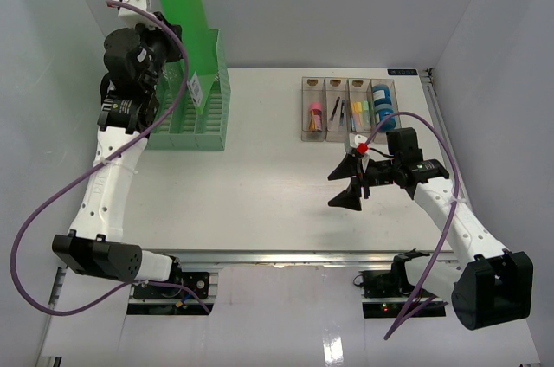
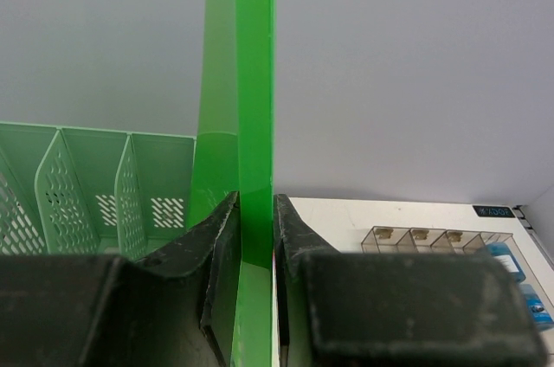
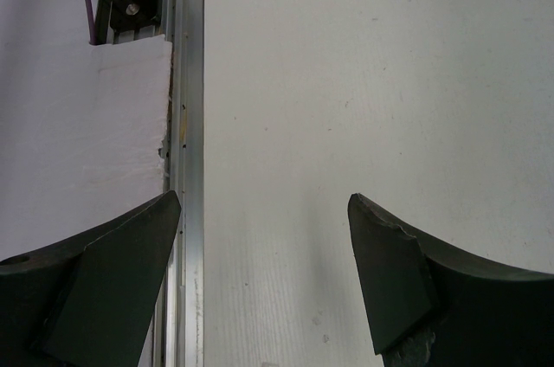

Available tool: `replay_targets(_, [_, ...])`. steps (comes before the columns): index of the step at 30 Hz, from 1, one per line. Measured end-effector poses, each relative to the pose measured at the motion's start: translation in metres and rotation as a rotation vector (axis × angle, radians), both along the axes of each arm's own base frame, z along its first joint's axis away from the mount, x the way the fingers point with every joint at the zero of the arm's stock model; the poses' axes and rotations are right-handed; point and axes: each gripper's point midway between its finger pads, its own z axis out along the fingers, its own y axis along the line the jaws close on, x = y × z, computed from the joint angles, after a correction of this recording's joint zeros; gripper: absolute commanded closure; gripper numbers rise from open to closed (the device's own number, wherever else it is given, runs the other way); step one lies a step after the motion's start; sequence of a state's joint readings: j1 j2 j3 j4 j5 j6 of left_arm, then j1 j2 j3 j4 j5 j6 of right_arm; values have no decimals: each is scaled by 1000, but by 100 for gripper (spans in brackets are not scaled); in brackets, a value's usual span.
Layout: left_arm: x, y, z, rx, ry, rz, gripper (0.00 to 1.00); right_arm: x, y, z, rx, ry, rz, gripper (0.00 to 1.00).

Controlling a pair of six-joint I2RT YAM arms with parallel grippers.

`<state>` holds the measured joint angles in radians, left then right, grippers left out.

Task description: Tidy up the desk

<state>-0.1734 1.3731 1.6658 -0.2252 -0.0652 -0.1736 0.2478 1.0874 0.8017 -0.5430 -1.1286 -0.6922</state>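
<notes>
Top view: green sheet (image 1: 182, 3) is pinched upright by the left pincer (image 1: 180, 68), directly above the green rack (image 1: 195, 129). The rack is set at the far left of the white table (image 1: 260, 211), which spreads right of it and nearer. Right pincer (image 1: 346, 183) is held spread, well right of the rack

Left wrist: jaws are seen clamped on the sheet's edge, rack slots just left

Right wrist: fingers (image 3: 389, 280) are held wide apart over the open white table

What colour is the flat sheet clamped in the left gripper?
The sheet is bright, slightly translucent green; the left wrist view shows it best.
</notes>
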Motion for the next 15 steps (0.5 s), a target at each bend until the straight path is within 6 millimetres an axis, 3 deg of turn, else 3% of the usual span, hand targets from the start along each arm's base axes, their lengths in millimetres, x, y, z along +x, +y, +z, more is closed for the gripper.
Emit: replay_targets(15, [-8,-5,3,-31,13,-29,100,0,0,0,0,1,0,15])
